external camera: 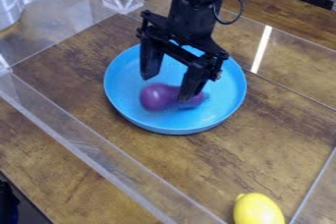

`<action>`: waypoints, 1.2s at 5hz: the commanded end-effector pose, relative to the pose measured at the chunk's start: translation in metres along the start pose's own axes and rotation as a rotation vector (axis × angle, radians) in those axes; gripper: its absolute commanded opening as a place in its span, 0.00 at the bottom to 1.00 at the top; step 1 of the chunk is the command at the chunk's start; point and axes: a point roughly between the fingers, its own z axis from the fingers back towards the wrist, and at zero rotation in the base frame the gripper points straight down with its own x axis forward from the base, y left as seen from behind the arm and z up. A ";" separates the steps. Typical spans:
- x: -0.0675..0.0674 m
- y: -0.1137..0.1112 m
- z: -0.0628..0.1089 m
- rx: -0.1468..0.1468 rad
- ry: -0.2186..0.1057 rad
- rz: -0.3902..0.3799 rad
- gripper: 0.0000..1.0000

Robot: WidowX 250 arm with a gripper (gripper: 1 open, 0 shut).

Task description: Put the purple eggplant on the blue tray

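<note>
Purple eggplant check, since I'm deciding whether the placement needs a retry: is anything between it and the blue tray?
Nothing visible. The small glossy purple eggplant already lies inside the large round blue plastic tray, left of centre. The black gripper stands open above it, its fingers spread to either side of the eggplant.

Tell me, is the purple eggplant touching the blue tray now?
Touching. The camera view shows the purple eggplant lying on the floor of the blue tray, below the open gripper.

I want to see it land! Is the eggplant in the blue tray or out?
In. The eggplant lies on the tray floor, inside the rim, below the open gripper.
</note>
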 end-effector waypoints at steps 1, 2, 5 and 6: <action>0.004 0.002 0.027 -0.003 -0.086 0.010 1.00; 0.004 0.008 0.037 0.000 -0.114 0.024 1.00; 0.000 0.025 0.063 0.007 -0.183 0.070 1.00; -0.001 0.029 0.068 0.009 -0.200 0.086 1.00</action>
